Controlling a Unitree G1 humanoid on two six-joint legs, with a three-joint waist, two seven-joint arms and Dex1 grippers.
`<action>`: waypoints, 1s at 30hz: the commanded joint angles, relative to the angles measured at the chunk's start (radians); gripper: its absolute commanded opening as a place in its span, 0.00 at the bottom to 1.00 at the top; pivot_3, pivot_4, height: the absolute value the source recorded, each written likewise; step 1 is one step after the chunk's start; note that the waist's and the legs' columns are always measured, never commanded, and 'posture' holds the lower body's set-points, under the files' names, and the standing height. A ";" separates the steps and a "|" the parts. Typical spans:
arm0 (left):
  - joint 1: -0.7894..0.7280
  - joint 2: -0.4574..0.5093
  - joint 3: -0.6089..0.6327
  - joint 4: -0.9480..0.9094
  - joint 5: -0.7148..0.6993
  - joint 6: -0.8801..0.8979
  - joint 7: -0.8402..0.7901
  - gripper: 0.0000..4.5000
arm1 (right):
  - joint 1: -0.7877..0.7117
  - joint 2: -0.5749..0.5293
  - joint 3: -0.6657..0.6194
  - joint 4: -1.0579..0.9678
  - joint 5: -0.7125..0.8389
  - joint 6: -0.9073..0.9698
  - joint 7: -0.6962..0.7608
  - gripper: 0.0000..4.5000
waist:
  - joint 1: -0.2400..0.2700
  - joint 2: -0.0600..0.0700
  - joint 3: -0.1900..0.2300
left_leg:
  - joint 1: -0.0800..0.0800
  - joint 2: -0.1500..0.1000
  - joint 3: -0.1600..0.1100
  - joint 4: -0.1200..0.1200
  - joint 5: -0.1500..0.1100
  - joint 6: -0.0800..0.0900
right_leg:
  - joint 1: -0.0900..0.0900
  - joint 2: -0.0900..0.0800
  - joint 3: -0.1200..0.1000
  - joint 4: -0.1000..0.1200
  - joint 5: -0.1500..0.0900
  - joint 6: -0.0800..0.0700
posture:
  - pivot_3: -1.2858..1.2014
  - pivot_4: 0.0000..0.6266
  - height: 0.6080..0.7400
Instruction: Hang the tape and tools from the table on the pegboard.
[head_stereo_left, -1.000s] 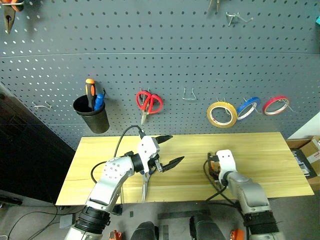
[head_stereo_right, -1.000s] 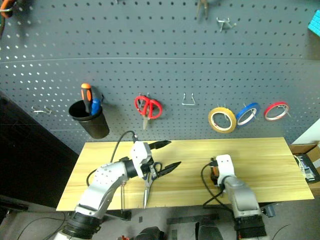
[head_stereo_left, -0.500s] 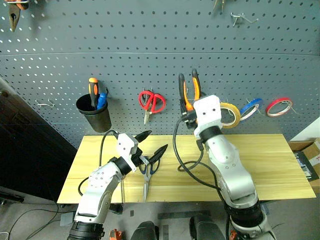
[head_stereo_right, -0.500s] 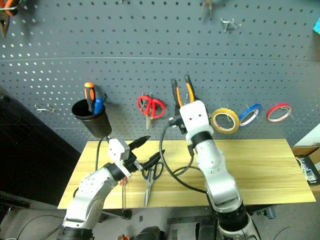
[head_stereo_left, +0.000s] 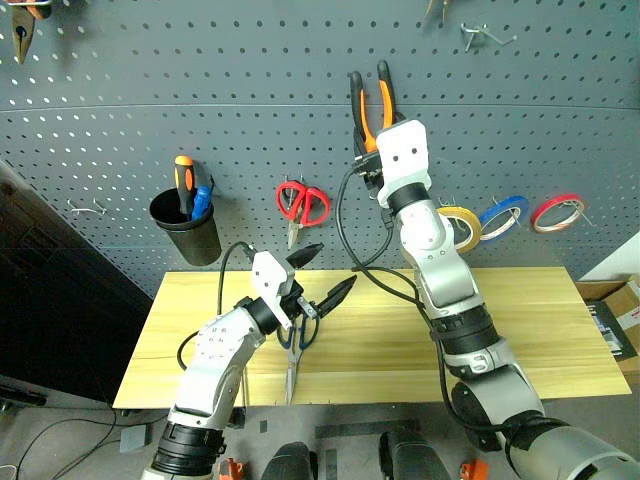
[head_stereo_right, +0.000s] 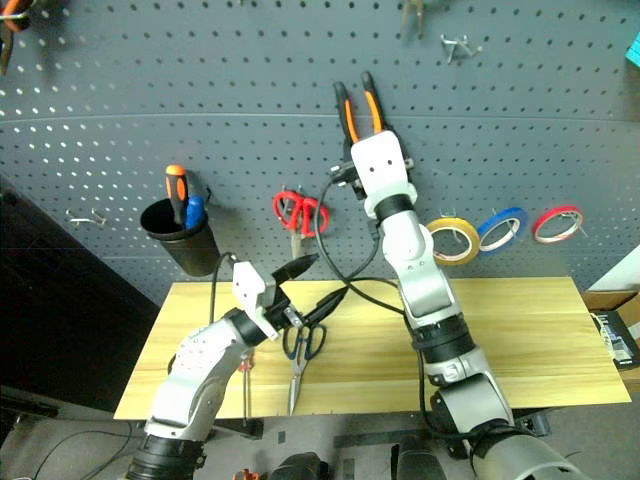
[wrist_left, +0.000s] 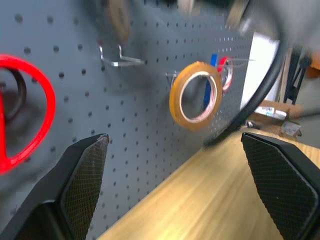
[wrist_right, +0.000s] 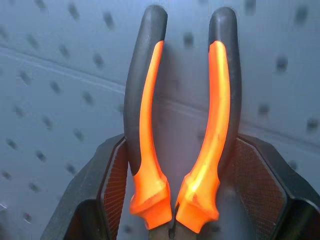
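The right gripper (wrist_right: 182, 200), pinching the small orange-and-black-handled pliers (head_stereo_left: 372, 100), has risen to upper centre against the dark grey perforated pegboard (head_stereo_left: 200, 80); the left gripper (head_stereo_left: 326, 273) stays spread (no writing legible).

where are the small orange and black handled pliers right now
In the head views, the small orange-and-black pliers are held in the right gripper, raised against the dark grey pegboard, above the yellowish tape roll.

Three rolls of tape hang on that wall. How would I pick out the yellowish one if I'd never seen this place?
Start at the large dark grey perforated pegboard above the light yellow wooden table. Near its right side, just above the tabletop, three rings hang in a row. The yellowish translucent tape roll is the leftmost and widest, beside the thinner blue roll and the thin red roll.
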 joint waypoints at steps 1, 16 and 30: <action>-0.020 -0.008 -0.003 -0.015 0.002 -0.013 0.006 1.00 | -0.035 -0.011 -0.028 0.058 -0.013 -0.088 -0.037 0.63 | 0.000 0.000 0.000 | 0.000 0.000 0.000 0.000 0.000 0.000 | 0.000 0.000 0.000 0.001 0.000 0.000 | 0.54 0.24 1.00; -0.051 -0.034 0.002 0.037 0.033 -0.004 0.060 1.00 | 0.180 0.072 -0.060 -0.078 0.052 0.104 -0.054 0.63 | 0.007 0.000 0.000 | 0.001 -0.001 -0.002 0.002 0.000 0.000 | 0.000 0.000 -0.001 0.005 0.000 0.000 | 0.53 0.25 1.00; 0.015 0.060 -0.041 0.012 0.097 0.303 0.111 1.00 | 0.439 -0.168 -0.074 -0.709 0.253 0.766 0.337 0.99 | 0.004 0.000 0.001 | 0.000 0.000 -0.003 -0.001 0.000 0.000 | 0.001 0.000 -0.001 -0.001 0.000 0.000 | 0.52 0.27 1.00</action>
